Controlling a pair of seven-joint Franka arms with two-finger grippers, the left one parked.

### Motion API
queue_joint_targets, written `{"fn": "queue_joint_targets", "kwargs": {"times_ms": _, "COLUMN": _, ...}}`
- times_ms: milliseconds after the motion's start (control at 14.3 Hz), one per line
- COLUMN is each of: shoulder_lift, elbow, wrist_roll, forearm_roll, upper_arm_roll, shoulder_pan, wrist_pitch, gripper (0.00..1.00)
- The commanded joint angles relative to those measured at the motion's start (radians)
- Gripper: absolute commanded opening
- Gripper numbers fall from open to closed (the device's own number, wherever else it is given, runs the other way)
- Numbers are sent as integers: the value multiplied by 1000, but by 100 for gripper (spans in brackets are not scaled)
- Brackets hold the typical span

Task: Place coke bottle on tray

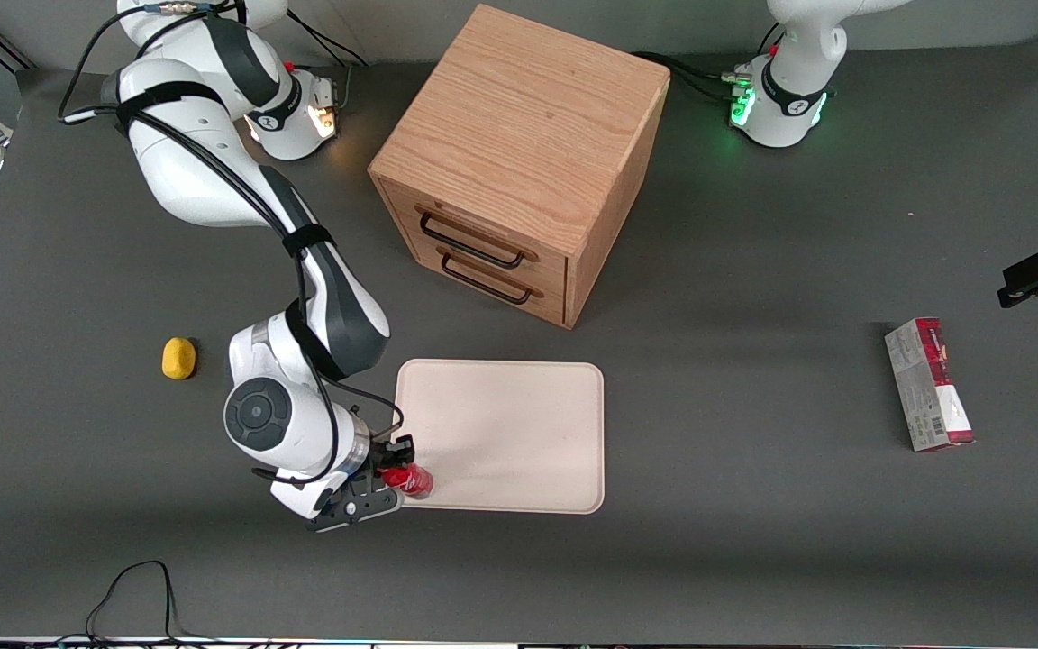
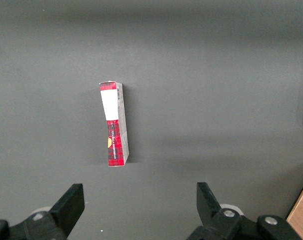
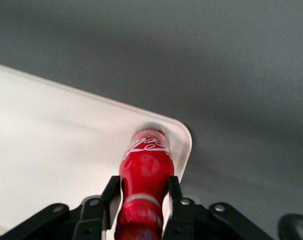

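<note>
I see end effector (image 1: 390, 475) at tray (image 1: 519, 424) corner nearest front camera, working arm's end, black fingers (image 3: 174, 192) opening around coke bottle (image 3: 144, 172). Bottle glossy red, slim, white script lettering, over tray's rounded corner just inside low rim; whether it touches the surface I cannot tell. Tray flat, pale cream, matte, rectangular. Tabletop (image 1: 753, 559) dark grey, dull. Oak-grain drawer cabinet (image 1: 519, 162) farther from camera than tray, two dark wire handles. Yellow rounded lump (image 1: 178, 358) toward working arm's edge. Red-and-grey carton (image 1: 929, 385) lying flat toward parked arm's end.
</note>
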Motion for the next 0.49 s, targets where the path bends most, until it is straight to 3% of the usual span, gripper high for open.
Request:
{"fn": "queue_joint_targets", "kwargs": {"times_ms": 0, "shoulder_lift": -22, "elbow": -33, "wrist_roll": 33, "forearm_roll": -17, "upper_arm_roll": 6, "shoulder_pan": -6, "wrist_pitch": 34, "gripper": 100}}
{"fn": "queue_joint_targets", "kwargs": {"times_ms": 279, "shoulder_lift": -103, "elbow": -43, "wrist_roll": 33, "forearm_roll": -9, "upper_arm_roll": 0, "shoulder_pan": -9, "wrist_pitch": 11, "gripper": 100}}
{"fn": "queue_joint_targets", "kwargs": {"times_ms": 419, "shoulder_lift": -206, "elbow": -117, "wrist_roll": 35, "forearm_roll": 8, "upper_arm_roll": -9, "shoulder_pan": -23, "wrist_pitch": -73, "gripper": 100}}
